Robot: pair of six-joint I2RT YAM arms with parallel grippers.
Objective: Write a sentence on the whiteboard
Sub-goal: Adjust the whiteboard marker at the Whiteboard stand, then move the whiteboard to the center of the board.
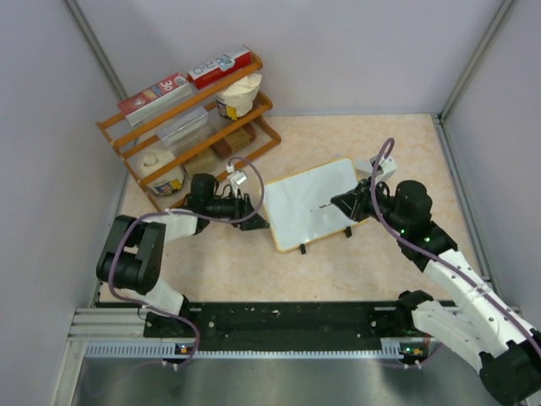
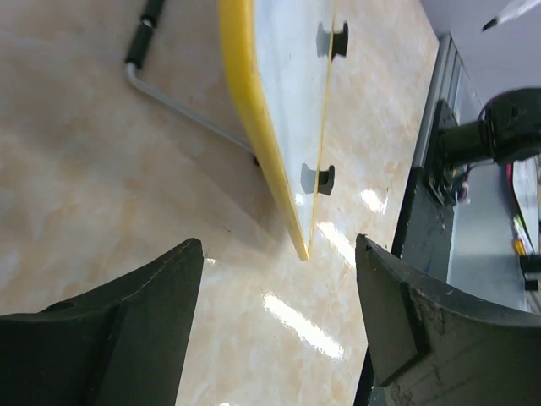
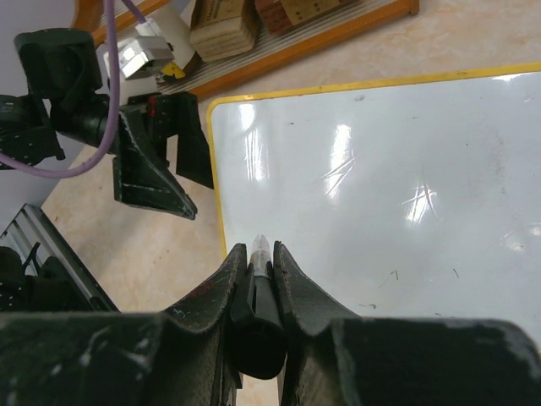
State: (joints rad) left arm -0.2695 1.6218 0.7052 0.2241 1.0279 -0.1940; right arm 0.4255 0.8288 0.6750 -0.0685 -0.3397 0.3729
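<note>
The whiteboard [image 1: 308,203], white with a thin yellow-tan frame and two small black feet, stands in the middle of the table. Its surface [image 3: 380,186] shows glare and a few tiny dark specks, and no sentence is visible on it. My right gripper [image 1: 342,203] is over the board's right part, shut on a black marker [image 3: 262,292] whose clear tip points at the board near its left edge. My left gripper [image 1: 254,208] is open and empty at the board's left edge. In the left wrist view the board's corner [image 2: 303,241] lies just ahead of the gap between the fingers [image 2: 161,288].
An orange wooden rack [image 1: 190,118] with boxes, a cup and a jar stands at the back left. A bent metal rod [image 2: 182,106] with a black end props the board up from behind. A black rail [image 1: 287,321] runs along the near edge. Grey walls enclose the table.
</note>
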